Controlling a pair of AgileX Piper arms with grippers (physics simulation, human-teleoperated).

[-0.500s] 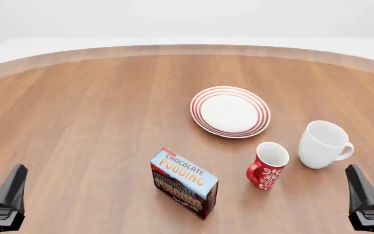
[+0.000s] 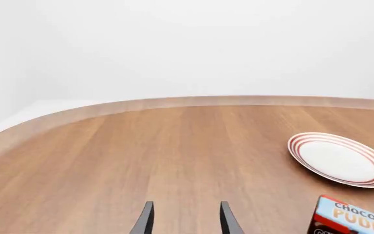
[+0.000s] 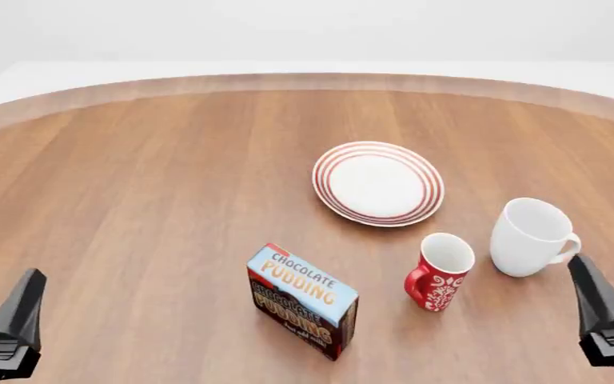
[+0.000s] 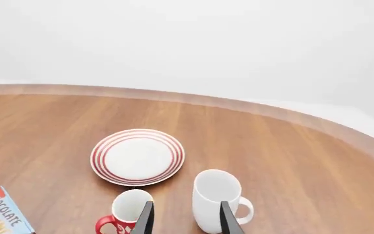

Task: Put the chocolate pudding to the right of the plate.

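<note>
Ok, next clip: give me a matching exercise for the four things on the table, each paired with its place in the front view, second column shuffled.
Things:
1. chocolate pudding box
2. red-ringed plate
3. red mug
4. white mug

Places:
A. farthest right, just ahead of the right gripper
B. nearest the table's far edge
C. nearest the camera, left of both mugs
D. between the box and the white mug, handle turned toward the box

Pairs: 1-C, 2-B, 3-D, 4-A
</note>
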